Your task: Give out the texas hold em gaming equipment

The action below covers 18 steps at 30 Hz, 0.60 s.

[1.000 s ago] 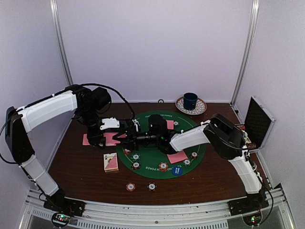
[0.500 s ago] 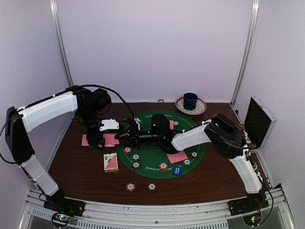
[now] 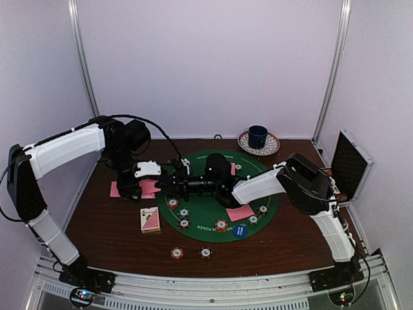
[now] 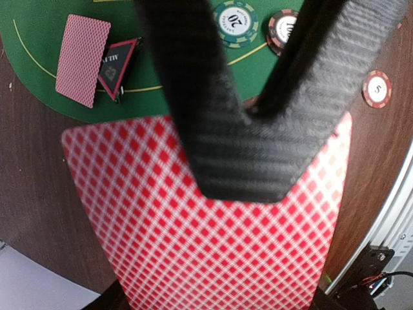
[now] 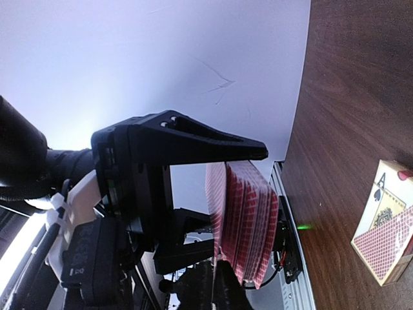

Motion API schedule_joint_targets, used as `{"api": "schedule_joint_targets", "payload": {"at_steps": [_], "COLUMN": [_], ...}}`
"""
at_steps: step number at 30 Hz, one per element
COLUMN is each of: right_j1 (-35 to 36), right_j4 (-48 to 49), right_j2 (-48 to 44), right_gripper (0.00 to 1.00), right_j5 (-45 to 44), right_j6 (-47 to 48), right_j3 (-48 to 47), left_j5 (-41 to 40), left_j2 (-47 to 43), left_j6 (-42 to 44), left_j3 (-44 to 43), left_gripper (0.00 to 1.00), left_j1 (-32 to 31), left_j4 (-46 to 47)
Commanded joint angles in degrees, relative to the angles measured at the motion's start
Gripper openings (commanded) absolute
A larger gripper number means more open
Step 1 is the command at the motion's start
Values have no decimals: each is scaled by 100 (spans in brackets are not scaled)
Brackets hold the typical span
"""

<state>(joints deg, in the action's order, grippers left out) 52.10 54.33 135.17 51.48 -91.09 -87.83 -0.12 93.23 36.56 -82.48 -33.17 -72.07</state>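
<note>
My left gripper [image 3: 150,185] is clamped on a thick deck of pink-backed playing cards [image 4: 213,252], its fingers holding the deck by its sides. I hold the deck above the brown wooden table [image 3: 110,226], just off the left edge of the round green felt mat [image 3: 203,208]. My right gripper [image 3: 169,185] stretches across the mat to the deck's edge. I cannot tell whether its jaws are apart or closed on a card.

On the mat a single pink-backed card [image 4: 82,60] lies against a black red-edged triangle marker [image 4: 116,68], and a green striped-edge chip [image 4: 236,22] sits near them. A blue button disc [image 3: 240,230] rests at the mat's near rim. An orange-red striped-edge chip [image 3: 177,253] lies off the mat on the near side. An ace-of-spades card box [image 3: 150,219] lies just beside the mat's near-left edge.
</note>
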Motion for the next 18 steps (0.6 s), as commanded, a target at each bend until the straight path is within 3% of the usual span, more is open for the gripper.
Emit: {"api": "schedule_joint_targets", "payload": {"at_steps": [1,3,18], "right_j1": [-10,-40,-554], "right_j4": [282,334,527], "right_j2": [-33,-55,-426], "right_gripper": [4,0,0], "right_j5": [108,103,170], "right_j6": [-81,-104,-12], "right_j3": [-136,-101,618], "left_j5": [-101,-106,-222], "left_j2": [-71,-86,-136], "left_j6": [69,69,84], "left_j3": [17,29,80], "left_gripper": [0,0,0], "left_j1": [3,3,3], "left_j4": [60,59,55]}}
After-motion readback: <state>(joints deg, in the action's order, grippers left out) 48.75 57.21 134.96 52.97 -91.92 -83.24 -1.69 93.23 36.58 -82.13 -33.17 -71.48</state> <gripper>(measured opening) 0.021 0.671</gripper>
